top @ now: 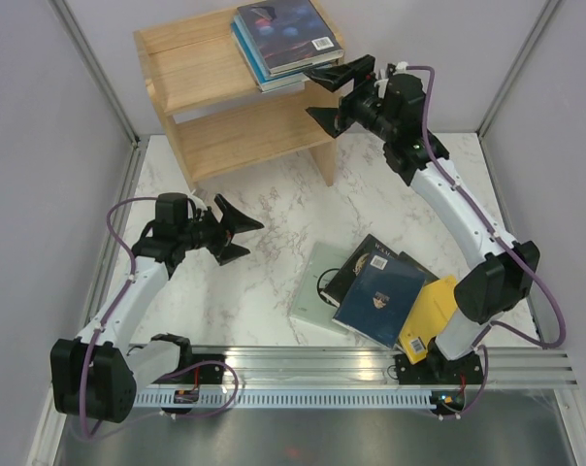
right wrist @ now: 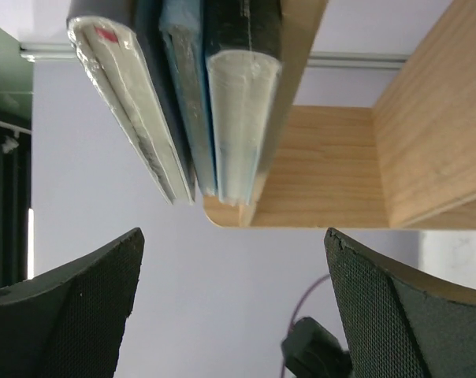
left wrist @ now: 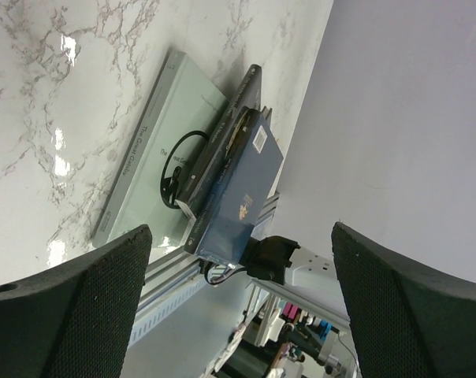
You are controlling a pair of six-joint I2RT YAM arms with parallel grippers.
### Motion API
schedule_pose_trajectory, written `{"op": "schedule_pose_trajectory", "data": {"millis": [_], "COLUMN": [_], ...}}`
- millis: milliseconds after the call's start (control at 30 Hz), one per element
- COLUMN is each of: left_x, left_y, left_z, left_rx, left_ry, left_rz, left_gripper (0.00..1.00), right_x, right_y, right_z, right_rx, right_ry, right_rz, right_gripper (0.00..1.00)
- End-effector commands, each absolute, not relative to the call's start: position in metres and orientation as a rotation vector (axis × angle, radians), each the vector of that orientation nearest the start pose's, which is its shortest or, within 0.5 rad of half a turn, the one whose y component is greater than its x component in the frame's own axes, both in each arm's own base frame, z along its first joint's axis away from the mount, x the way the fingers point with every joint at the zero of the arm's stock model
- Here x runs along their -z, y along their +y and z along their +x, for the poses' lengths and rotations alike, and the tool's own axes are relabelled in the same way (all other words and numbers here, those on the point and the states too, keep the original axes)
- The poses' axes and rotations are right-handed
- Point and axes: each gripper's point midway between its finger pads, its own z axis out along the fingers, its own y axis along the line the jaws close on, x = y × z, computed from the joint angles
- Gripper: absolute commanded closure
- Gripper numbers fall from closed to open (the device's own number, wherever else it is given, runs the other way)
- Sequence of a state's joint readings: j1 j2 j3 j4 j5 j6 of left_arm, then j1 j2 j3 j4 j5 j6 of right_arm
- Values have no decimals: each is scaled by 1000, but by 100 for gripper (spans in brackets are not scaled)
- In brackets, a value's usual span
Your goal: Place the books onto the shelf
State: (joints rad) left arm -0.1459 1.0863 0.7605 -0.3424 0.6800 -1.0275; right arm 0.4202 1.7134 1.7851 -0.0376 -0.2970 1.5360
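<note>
Left gripper (top: 252, 241) and right gripper (top: 310, 92) both spread wide, five books (top: 380, 296) on table (top: 274, 209), three books (top: 283, 29) stacked atop shelf (top: 191, 49)

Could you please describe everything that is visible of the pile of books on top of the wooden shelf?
The pile of books holds three thick hardcovers. They lie flat, one upon another, slightly fanned. The top cover is dark purple-blue and glossy, with a white barcode label at one corner. Teal and blue covers show beneath. The pile rests on the right end of the shelf top and juts past its edge, as the right wrist view shows. The open right hand stands just beside it, gripping nothing.
</note>
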Motion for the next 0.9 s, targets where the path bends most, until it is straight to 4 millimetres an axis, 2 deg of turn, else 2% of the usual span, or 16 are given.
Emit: {"op": "schedule_pose_trajectory", "data": {"millis": [0,67,133,167,200,267,300,333,367,433,467,500,633,733,833,867], "left_x": [-201,-201,-203,-207,-209,-210,-210,-207,-204,-196,-189,-185,-160,-154,-143,-141], "left_y": [-174,-173,-174,-174,-175,-182,-186,-197,-206,-231,-242,-252,-293,-315,-333,-338], "left_z": [262,261,261,262,262,262,262,258,258,248,248,246,231,224,211,207], "left_rx": [1314,1305,1308,1312,1313,1317,1319,1316,1307,1278,1259,1249,1227,1227,1231,1236], "left_ry": [2312,2305,2302,2293,2289,2307,2319,2345,2371,2425,2463,2487,2619,2664,2724,2733], "left_rz": [-589,-594,-580,-567,-555,-509,-490,-447,-417,-331,-310,-284,-200,-145,-70,-37], "left_gripper": [3,1,0,0,0,0,0,0,0,0,0,0,0,0,0,0], "right_x": [-489,-487,-476,-481,-450,-425,-383,-364,-336,-303,-278,-266,-209,-161,-142,-129], "right_y": [276,269,263,255,249,225,206,191,174,139,123,113,94,80,79,79], "right_z": [402,393,373,358,356,341,336,331,313,304,290,286,265,231,208,194], "right_rx": [-1689,-1654,-1577,-1544,-1459,-1259,-1093,-973,-859,-618,-510,-447,-333,-290,-302,-297], "right_ry": [1661,1677,1723,1718,1810,1880,1997,2041,2129,2181,2256,2288,2506,2679,2746,2793], "right_rz": [508,451,354,320,371,371,461,467,496,573,581,588,598,691,730,748], "right_gripper": [2,2,2,2,2,2,2,2,2,2,2,2,2,2,2,2]}}
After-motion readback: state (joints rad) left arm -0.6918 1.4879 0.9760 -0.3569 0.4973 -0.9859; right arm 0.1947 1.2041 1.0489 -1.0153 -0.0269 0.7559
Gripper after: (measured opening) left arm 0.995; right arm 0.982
